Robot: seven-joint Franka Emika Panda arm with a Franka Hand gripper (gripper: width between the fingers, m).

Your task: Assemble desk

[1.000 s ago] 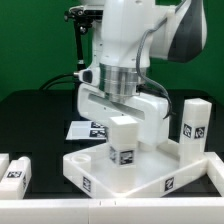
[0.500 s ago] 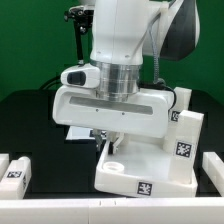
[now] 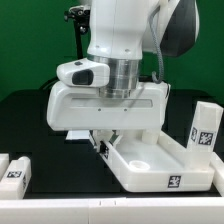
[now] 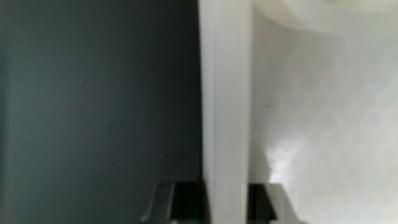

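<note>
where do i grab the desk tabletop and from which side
Take the tabletop by its thin raised rim, coming straight down from above with one finger inside the wall and one outside. The slab looks too broad to span, while the upright rim fits between the jaws; the tool is shut on it that way.

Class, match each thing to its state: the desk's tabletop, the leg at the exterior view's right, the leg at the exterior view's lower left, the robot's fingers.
Column A:
1 tabletop
2 leg at the exterior view's right
3 leg at the exterior view's lower left
4 fingers

Column B:
a stands upright
b shut on a rim
c lies low, away from the tabletop
d gripped at its rim

Pairs: 1-d; 2-a; 3-c; 4-b
</note>
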